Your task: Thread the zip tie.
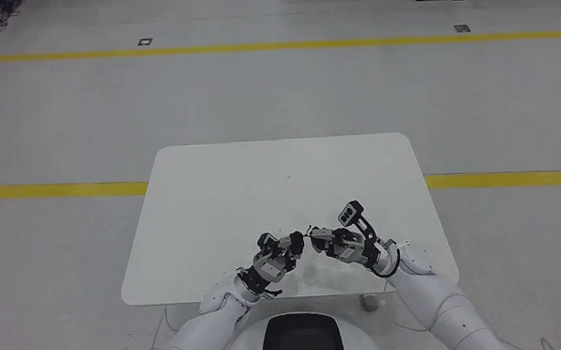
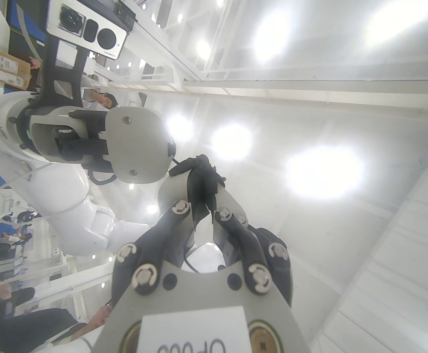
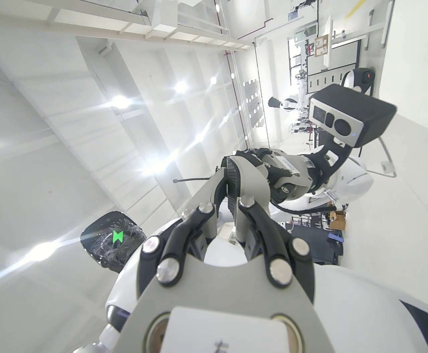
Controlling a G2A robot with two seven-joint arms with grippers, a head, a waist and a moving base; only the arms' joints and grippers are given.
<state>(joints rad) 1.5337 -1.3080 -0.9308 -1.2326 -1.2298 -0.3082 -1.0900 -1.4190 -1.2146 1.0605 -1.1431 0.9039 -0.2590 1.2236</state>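
Both grippers meet tip to tip above the white table (image 1: 280,175), near its front edge. A thin black zip tie (image 1: 307,232) spans the small gap between them. My left gripper (image 1: 292,243) is shut, and a short dark stretch of the zip tie (image 2: 176,162) leaves its tips (image 2: 201,168) toward the other arm. My right gripper (image 1: 320,236) is shut on the tie too. In the right wrist view a free end of the zip tie (image 3: 190,180) sticks out sideways from the pressed fingertips (image 3: 227,173). How the tie sits between the pads is hidden.
The table's surface is bare around the grippers. The right arm's wrist camera (image 1: 350,212) stands up beside its gripper. Yellow floor lines (image 1: 64,190) run beyond the table.
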